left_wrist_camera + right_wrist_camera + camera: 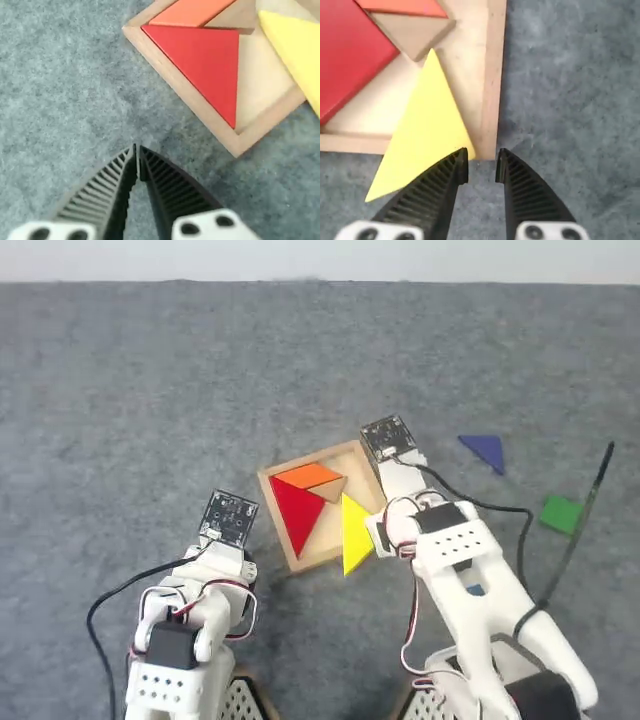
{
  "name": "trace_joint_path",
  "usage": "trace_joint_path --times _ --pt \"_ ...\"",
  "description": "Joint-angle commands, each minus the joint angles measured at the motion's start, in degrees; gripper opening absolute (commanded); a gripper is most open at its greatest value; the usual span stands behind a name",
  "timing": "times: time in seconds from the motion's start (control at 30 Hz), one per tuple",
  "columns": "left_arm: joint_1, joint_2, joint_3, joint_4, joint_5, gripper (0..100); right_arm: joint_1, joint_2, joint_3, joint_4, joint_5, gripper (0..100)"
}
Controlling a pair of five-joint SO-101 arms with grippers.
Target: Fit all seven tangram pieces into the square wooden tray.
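Observation:
The square wooden tray (281, 525) lies mid-table with a red triangle (298, 515), an orange piece (310, 476) and a tan triangle (412, 35) inside. A yellow triangle (422, 135) rests tilted across the tray's rim (492, 75), one corner hanging outside. My right gripper (481, 165) is open just off the tray's corner, one fingertip (461, 162) touching the yellow triangle's corner. My left gripper (137, 148) is shut on nothing, low over the carpet, short of the tray's rim (190, 107). A blue triangle (484, 450) and a green square (560, 513) lie on the carpet to the right.
Grey carpet (150, 390) covers the table, with wide free room behind and left of the tray. The right arm (455, 540) and its black cables (570, 540) stretch between the tray and the green square. A bit of blue (476, 590) shows under that arm.

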Motion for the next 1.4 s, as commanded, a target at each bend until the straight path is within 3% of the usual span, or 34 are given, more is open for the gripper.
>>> trace_joint_path --times 0.0,0.13,0.23,0.5,0.63,0.87,1.13,1.27,1.37 --pt "-0.26 -1.23 -0.66 0.26 0.26 1 -0.22 -1.98 -4.75 -1.27 -0.18 9.7" --pt "-0.26 -1.23 -0.66 0.26 0.26 1 -1.27 -1.98 -5.63 -0.66 -6.95 9.6" --pt "-0.26 -1.23 -0.66 0.26 0.26 1 -2.15 -1.98 -5.36 3.47 -8.0 9.6" --pt "-0.26 -1.23 -0.66 0.26 0.26 1 -17.98 -1.1 -7.21 4.26 -9.23 9.7" --pt "-0.26 -1.23 -0.66 0.26 0.26 1 -21.76 3.56 -7.38 3.47 -7.03 9.9" --pt "-0.26 -1.23 -0.66 0.26 0.26 1 -20.62 12.44 -7.38 1.89 -6.77 9.8" --pt "-0.26 -1.23 -0.66 0.26 0.26 1 -15.6 12.18 -7.3 4.09 -3.16 9.8" --pt "-0.26 -1.23 -0.66 0.26 0.26 1 -13.23 2.15 -7.03 6.2 -4.4 9.8" --pt "-0.26 -1.23 -0.66 0.26 0.26 1 -9.54 -9.1 -5.98 10.95 -11.25 9.7"
